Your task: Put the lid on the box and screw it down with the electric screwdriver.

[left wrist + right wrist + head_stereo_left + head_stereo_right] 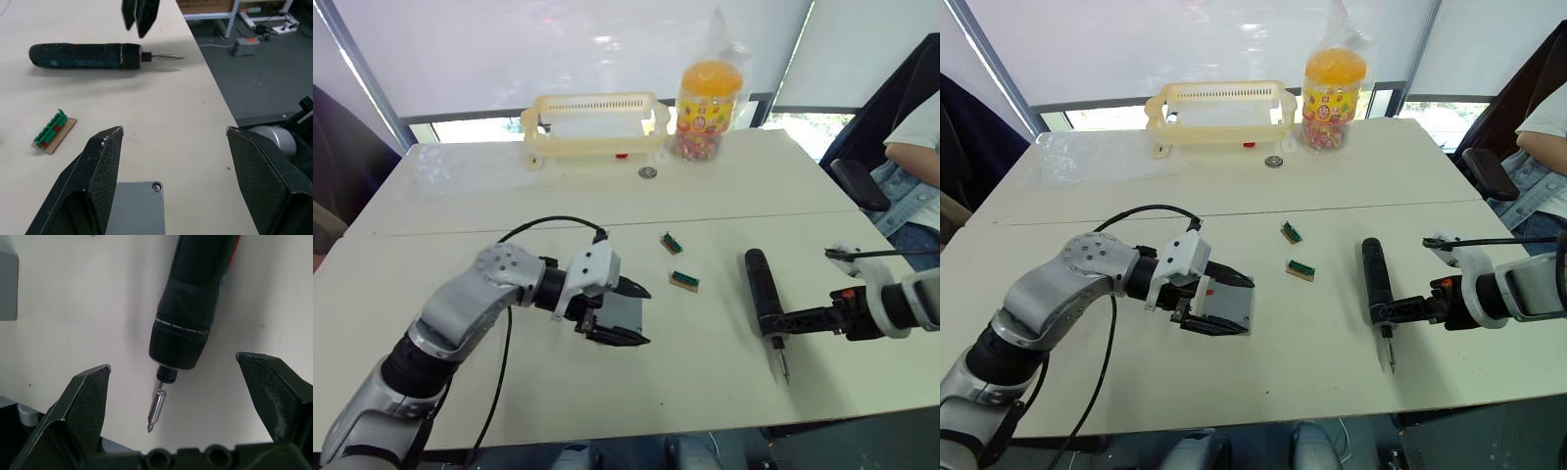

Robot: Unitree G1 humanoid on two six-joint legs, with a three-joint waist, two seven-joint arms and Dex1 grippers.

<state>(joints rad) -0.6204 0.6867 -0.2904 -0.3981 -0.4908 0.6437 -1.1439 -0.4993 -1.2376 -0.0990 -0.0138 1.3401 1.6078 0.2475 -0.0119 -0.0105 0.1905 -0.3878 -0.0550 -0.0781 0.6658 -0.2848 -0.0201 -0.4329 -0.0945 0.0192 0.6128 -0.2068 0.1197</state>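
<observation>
From the head, the electric screwdriver (764, 294) lies flat right of the table's (724, 186) centre, long axis running front to back, bit toward the front edge. The right gripper (781, 321) sits just beside it. In the left wrist view, the left gripper (173, 183), fingers apart, straddles the grey box (134, 208). In the right wrist view, wide-open fingers (80, 404) flank the bit.

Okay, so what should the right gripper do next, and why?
Probably ease forward and close on the screwdriver. The right gripper is open, its fingers either side of the tool's bit end, and the tool lies flat on the table, ungrasped.
</observation>
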